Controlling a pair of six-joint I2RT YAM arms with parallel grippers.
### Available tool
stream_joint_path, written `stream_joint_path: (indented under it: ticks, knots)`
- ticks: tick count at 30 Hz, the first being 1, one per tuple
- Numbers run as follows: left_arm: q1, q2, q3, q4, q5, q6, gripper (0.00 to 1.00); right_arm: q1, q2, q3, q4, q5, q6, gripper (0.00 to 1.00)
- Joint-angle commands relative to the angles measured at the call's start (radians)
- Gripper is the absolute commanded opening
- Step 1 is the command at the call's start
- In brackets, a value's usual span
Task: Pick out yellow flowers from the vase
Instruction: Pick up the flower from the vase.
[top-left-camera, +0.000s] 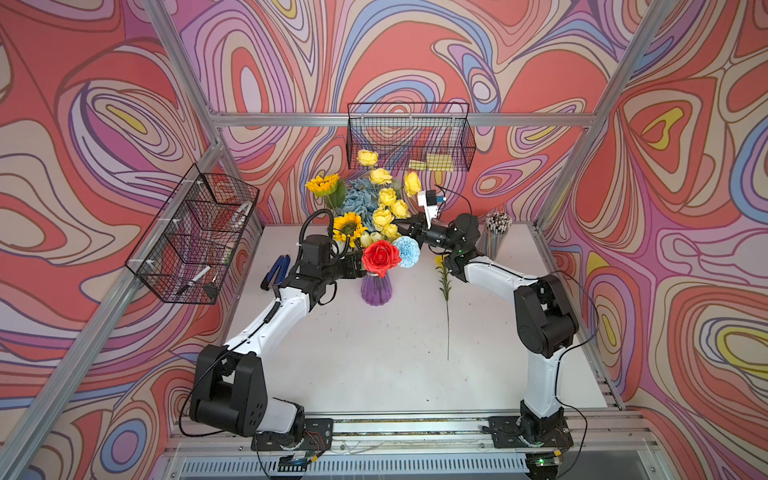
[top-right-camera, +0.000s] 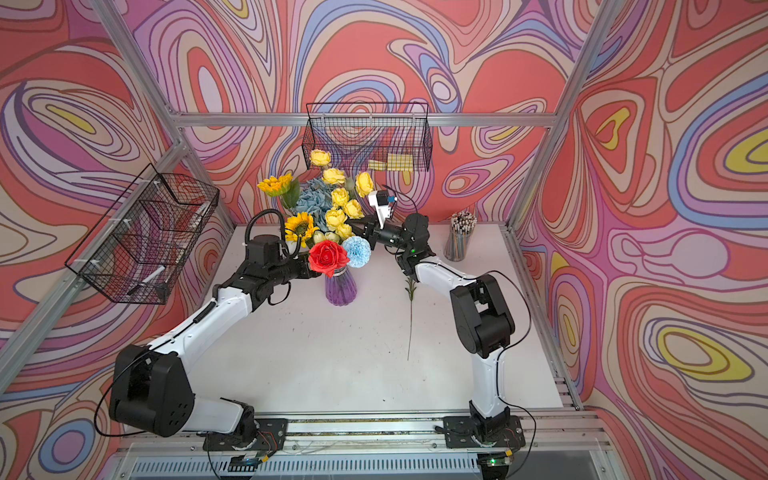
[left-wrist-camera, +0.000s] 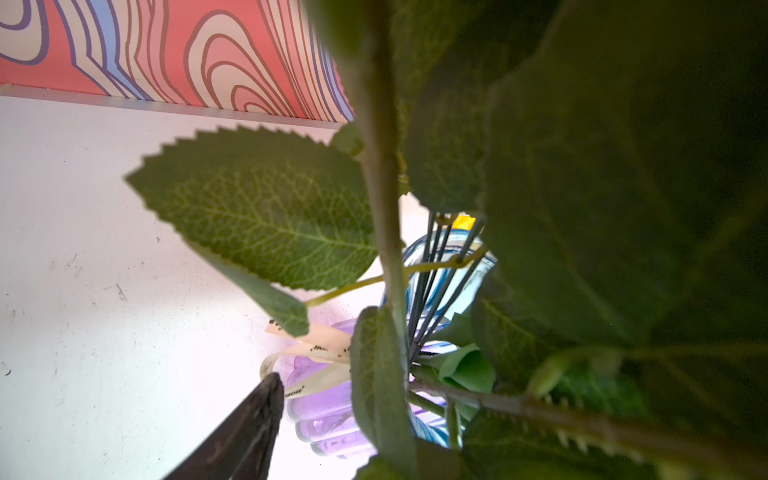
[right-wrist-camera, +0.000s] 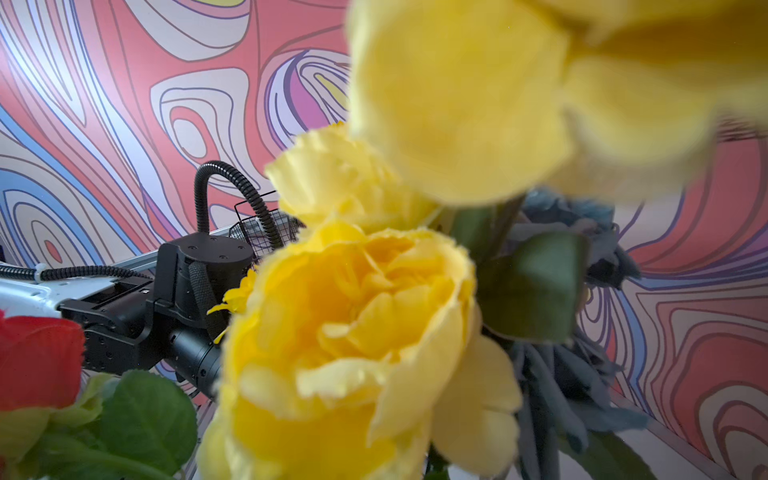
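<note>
- Right gripper (top-left-camera: 401, 226), centre frame, closed among the rose spray (top-left-camera: 387, 196) above the vase (top-left-camera: 376, 289) — stem grip hidden.
- Left gripper (top-left-camera: 357, 266) at vase neck; opening unclear.
- Pull straight up, slowly — leaves (left-wrist-camera: 266, 216) snag.

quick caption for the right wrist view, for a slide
Right wrist view: yellow roses fill the frame up close, a red rose beside them, the left arm behind.
</note>
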Motion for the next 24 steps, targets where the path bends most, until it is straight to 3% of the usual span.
stream_joint_path:
  ticks: [1, 12, 24]
  knots:
    - [0.001, -0.003, 0.01, -0.004, 0.013, 0.008, 0.8, 0.007, -0.02, 0.031, -0.02, 0.0, -0.016, 0.0]
    - [0.002, -0.006, 0.007, -0.005, 0.011, 0.011, 0.8, 0.007, -0.184, 0.038, -0.326, 0.059, -0.209, 0.0]
    - [0.001, -0.016, 0.01, -0.016, 0.004, 0.02, 0.8, 0.007, -0.23, 0.102, -0.464, 0.173, -0.252, 0.0]
